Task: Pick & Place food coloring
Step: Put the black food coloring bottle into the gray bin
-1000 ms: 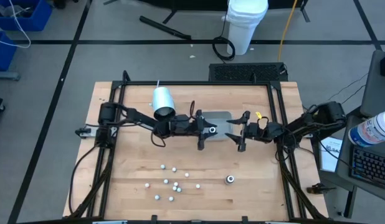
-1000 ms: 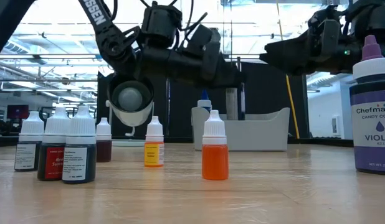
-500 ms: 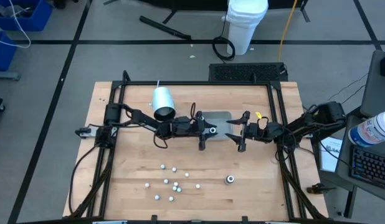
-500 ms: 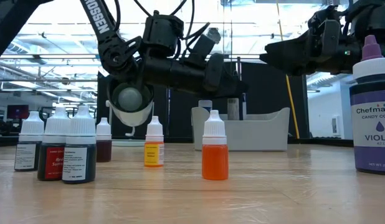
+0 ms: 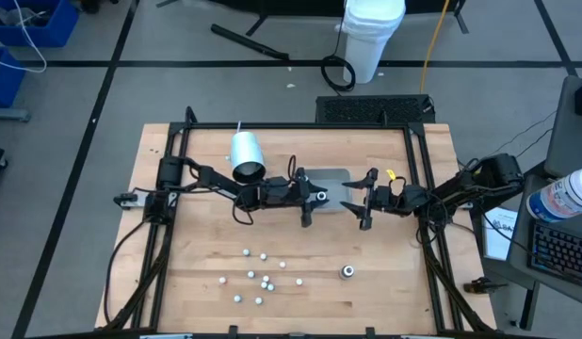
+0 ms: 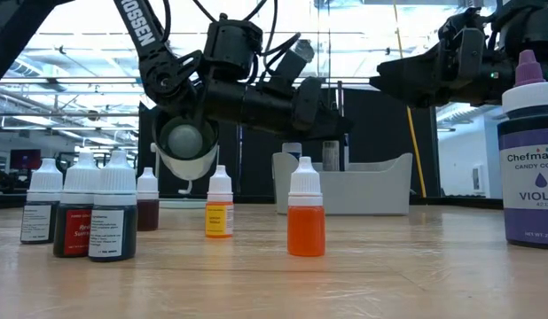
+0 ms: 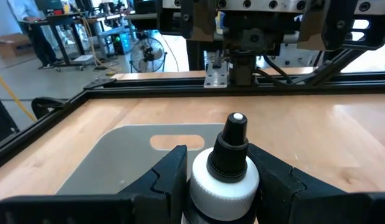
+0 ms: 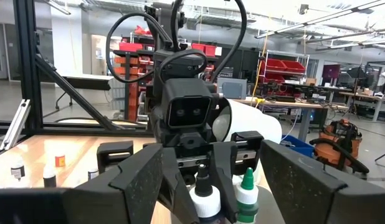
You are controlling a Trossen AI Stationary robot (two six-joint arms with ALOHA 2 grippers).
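From the high view, the left gripper (image 5: 315,197) and the right gripper (image 5: 359,201) face each other over the grey tray (image 5: 329,176) in the middle of the desk (image 5: 385,273). A white cup (image 5: 245,155) lies on its side near the left arm. Small white-capped bottles (image 5: 258,281) stand scattered on the near part of the desk, and one single bottle (image 5: 347,272) stands apart from them.

In the low view, an orange bottle (image 6: 306,221), a yellow bottle (image 6: 219,214) and a group of dark bottles (image 6: 79,217) stand upright on the desk, with a large violet bottle (image 6: 529,155) close at the edge. Both arms hang above them.

The left wrist view shows the left jaws pinching a bottle with a dark tip (image 7: 225,168) by its white collar, above the tray.

In the right wrist view, the right jaws are spread wide and hold nothing. Between them appears the left gripper with its bottle, and a green-tipped bottle (image 8: 245,191) just beside it.
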